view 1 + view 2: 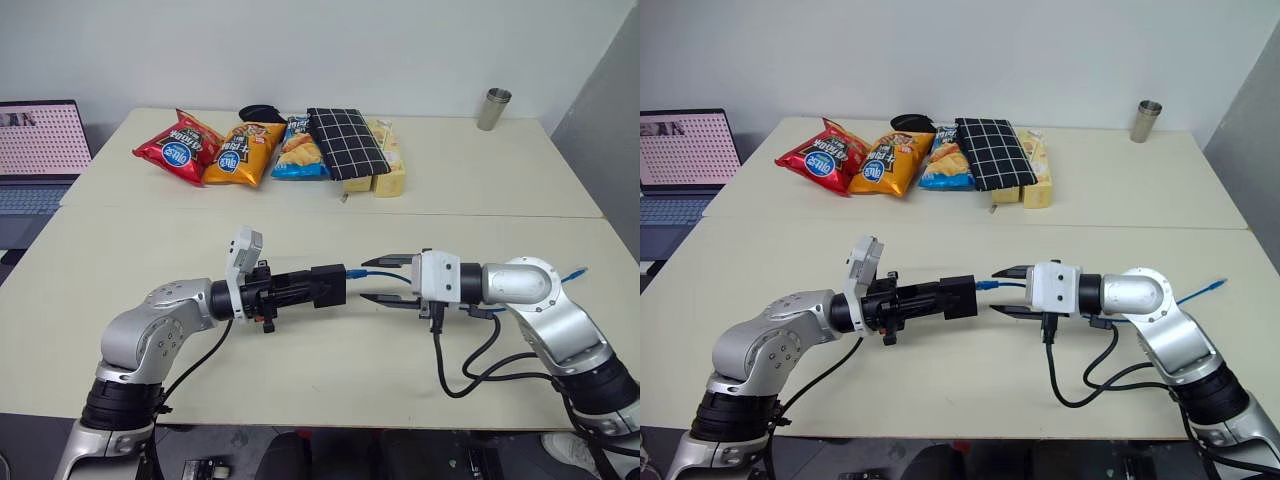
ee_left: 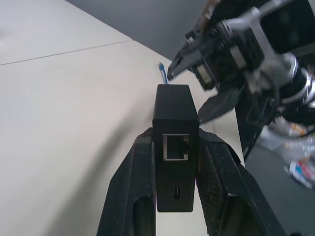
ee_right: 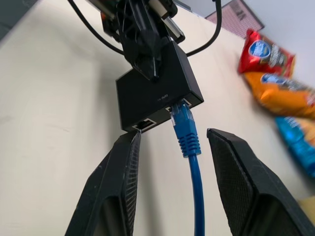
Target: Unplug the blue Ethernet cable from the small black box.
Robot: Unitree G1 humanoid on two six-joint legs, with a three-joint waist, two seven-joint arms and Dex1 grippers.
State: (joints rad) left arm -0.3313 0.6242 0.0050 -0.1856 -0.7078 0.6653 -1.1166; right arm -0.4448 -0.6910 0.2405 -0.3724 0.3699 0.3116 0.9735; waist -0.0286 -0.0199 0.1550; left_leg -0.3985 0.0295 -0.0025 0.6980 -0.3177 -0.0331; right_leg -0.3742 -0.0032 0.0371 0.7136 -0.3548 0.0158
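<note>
Bare table [image 1: 330, 370] lies all around the arms, mid-table. The left gripper [image 1: 322, 287] clenches the small black box [image 1: 328, 285]; the right gripper [image 3: 170, 147] gapes around the blue Ethernet cable [image 3: 189, 142], seemingly plugged in and untouched.

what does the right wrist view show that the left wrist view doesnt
Right wrist view: the blue Ethernet cable's plug seated in the port of the small black box, an empty port beside it, the right claw's fingers open either side of the plug without touching it, and snack bags.

Left wrist view: the box's opposite end, with an empty port facing the camera, clamped between the left claw's fingers.

Both: the box, the pale table, the opposite claw, and some blue cable.
</note>
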